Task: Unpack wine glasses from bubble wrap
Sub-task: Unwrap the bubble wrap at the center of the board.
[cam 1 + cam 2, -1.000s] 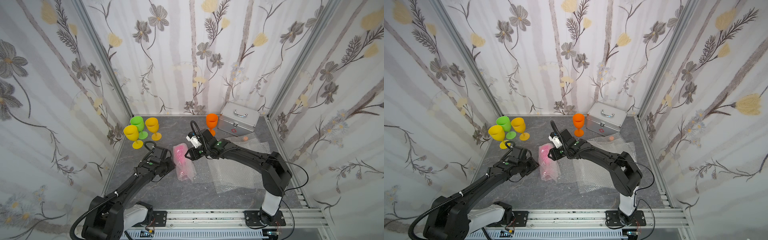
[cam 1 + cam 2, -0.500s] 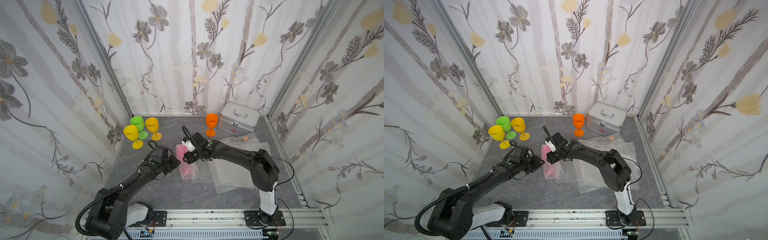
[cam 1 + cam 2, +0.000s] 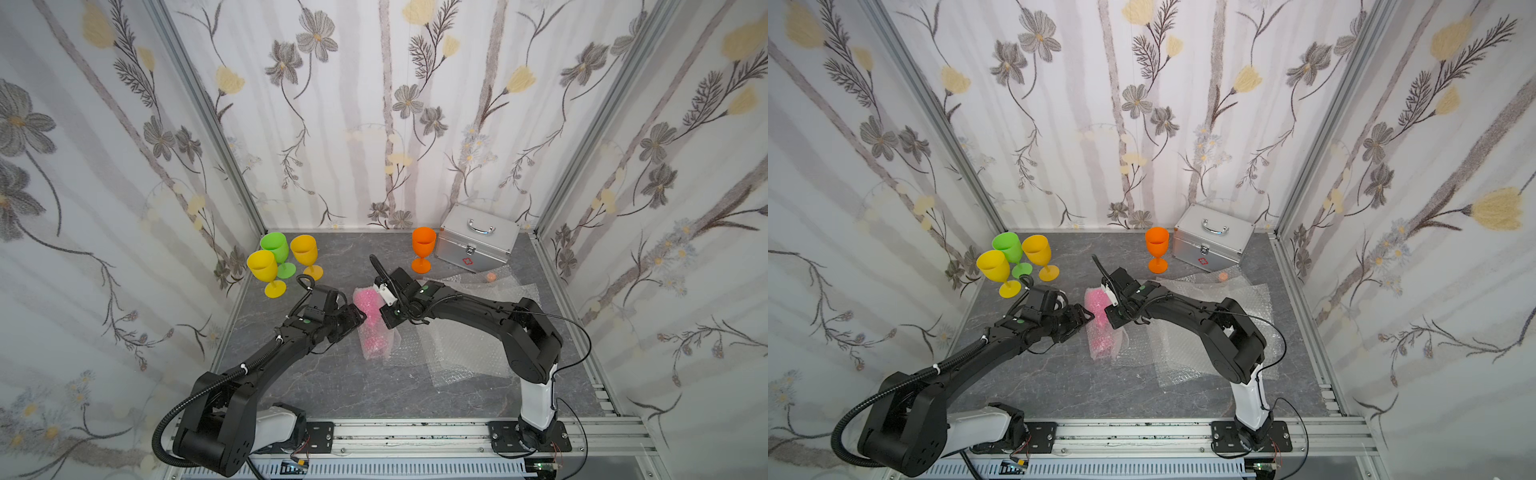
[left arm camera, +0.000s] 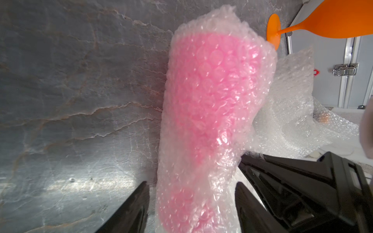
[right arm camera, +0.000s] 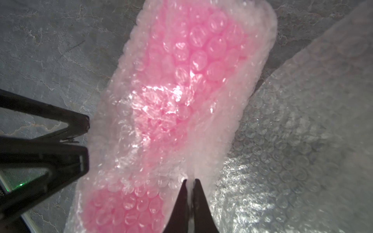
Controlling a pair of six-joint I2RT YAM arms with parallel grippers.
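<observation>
Moved since a second ago: right gripper [image 3: 385,322], come nearer along the bundle's right side and now clenched; left gripper [image 3: 360,316], its fingers now spread wider. Item 1, grey marble-pattern tabletop [image 3: 332,386], bare along the near edge. Item 2, pink plastic stemmed goblet [image 3: 376,340], lying on its side mid-table, wholly inside item 3, a clear bubble-wrap tube [image 4: 220,24], its long axis running near to far; stem and foot cannot be made out through the film. The left gripper, seen in its wrist view [image 4: 191,184], stands released, and the right wrist view shows its two fingertips at the tube's left edge. The right gripper [image 5: 189,182] is pinched tight on a fold of the tube's film on its right side. Item 4, flat clear bubble-wrap sheets [image 3: 457,353], overlapping, spread just right of the tube under the right arm. Item 5, small round orange object [image 3: 491,276] at the sheets' far edge, too small to identify. Item 6, far left, three upright plastic goblets clustered: yellow goblet [image 3: 262,266] nearest, green goblet [image 3: 274,247] behind it, amber-yellow goblet [image 3: 304,249] just right. Item 7, orange goblet [image 3: 424,243], upright, far centre. Item 8, silver metal case with handle [image 3: 478,241], far right, just beside the orange goblet.
</observation>
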